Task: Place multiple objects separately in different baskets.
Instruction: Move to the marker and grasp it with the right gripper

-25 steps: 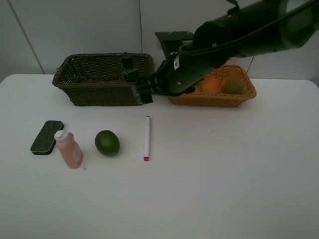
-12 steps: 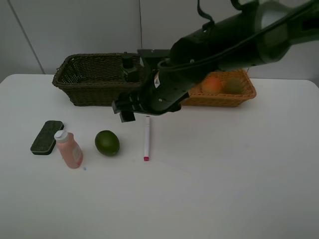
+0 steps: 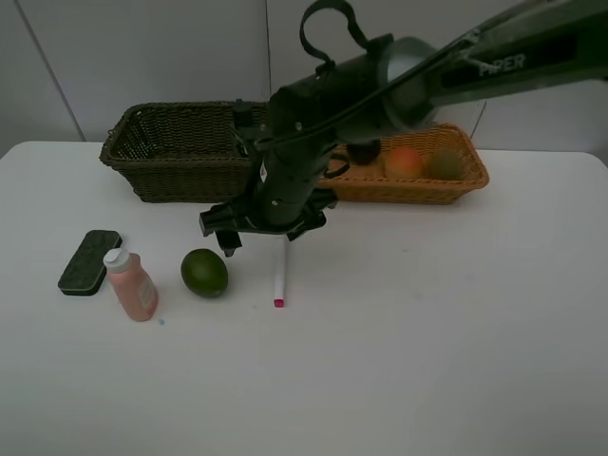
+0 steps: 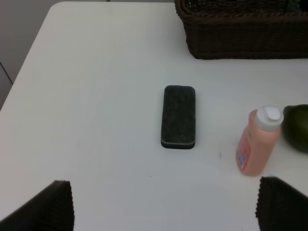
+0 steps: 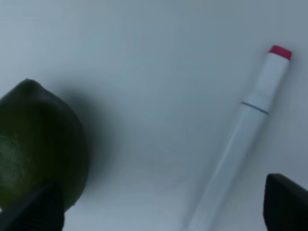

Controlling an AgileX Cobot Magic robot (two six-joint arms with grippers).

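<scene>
My right gripper (image 3: 258, 237) reaches across to the left half of the table. It hangs open and empty just above the round green fruit (image 3: 204, 273) and the white pink-tipped marker (image 3: 280, 275). In the right wrist view the fruit (image 5: 38, 144) lies by one fingertip and the marker (image 5: 240, 139) by the other, gripper (image 5: 163, 207) between them. My left gripper (image 4: 166, 207) stands open over bare table, near the dark eraser (image 4: 179, 117) and pink bottle (image 4: 257, 142). The dark basket (image 3: 180, 152) holds a pump bottle (image 3: 244, 119). The tan basket (image 3: 456, 185) holds a peach (image 3: 404, 161) and a kiwi (image 3: 445, 163).
The eraser (image 3: 89, 260) and the pink bottle (image 3: 131, 285) sit at the left, close to the green fruit. Both baskets stand side by side along the back edge. The right arm's bulk covers part of the tan basket's left end.
The right arm has swung from in front of the baskets leftward and down, and now hovers just above the green fruit and the marker. The objects have not moved.
</scene>
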